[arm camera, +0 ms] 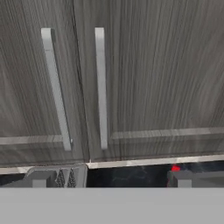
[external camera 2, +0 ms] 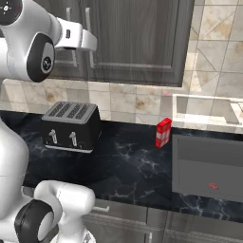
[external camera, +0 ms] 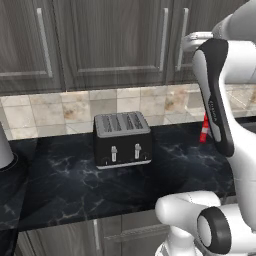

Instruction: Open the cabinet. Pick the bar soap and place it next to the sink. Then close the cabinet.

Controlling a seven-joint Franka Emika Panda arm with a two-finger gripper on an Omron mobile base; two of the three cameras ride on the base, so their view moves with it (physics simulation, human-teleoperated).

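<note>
Hand view faces the cabinet [arm camera: 131, 78] with both doors shut, its two silver handles [arm camera: 100, 87] side by side just ahead; the gripper's jaws are spread fully wide, holding nothing. Below stand a black toaster [external camera: 121, 139] and a red-and-white box [external camera 2: 163, 133] beside the sink [external camera 2: 209, 166]; no writing is legible anywhere.

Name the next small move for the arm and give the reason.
Probably ease the open end effector forward onto one bar handle of the cabinet. Both doors are shut, the handles sit straight ahead in the hand view, and nothing is gripped yet.
</note>
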